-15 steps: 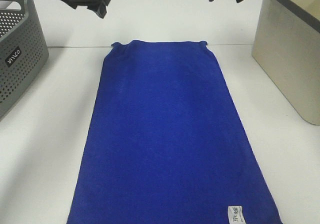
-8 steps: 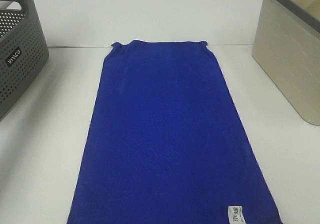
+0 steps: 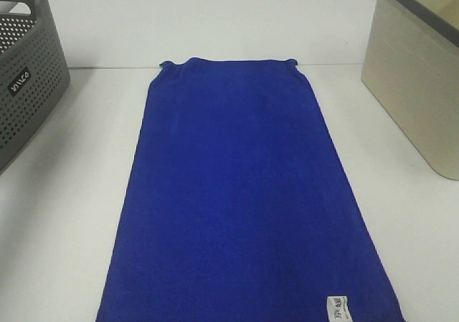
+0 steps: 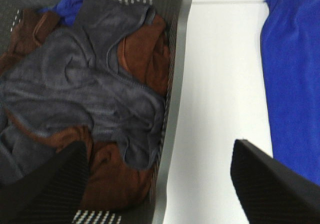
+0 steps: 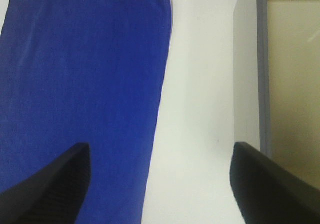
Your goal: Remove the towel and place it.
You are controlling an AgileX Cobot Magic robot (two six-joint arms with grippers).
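The towel [image 3: 244, 200] lies flat and spread lengthwise on the white table, deep blue, with a small white label [image 3: 337, 309] at its near right corner. Neither gripper shows in the exterior high view. In the left wrist view my left gripper [image 4: 160, 143] stands open and empty above the grey basket's rim [image 4: 175, 84], with the towel's edge [image 4: 295, 84] off to one side. In the right wrist view my right gripper [image 5: 161, 144] hangs open and empty over the bare table between the towel [image 5: 85, 84] and the beige bin [image 5: 290, 84].
A grey perforated basket [image 3: 29, 85] stands at the left of the table, holding grey cloth [image 4: 85, 84], brown cloth [image 4: 145, 49] and a bit of blue cloth [image 4: 67, 7]. A tall beige bin [image 3: 416, 85] stands at the right.
Both grippers, seen a second ago at the top of the exterior high view, have left it. The towel has not moved.
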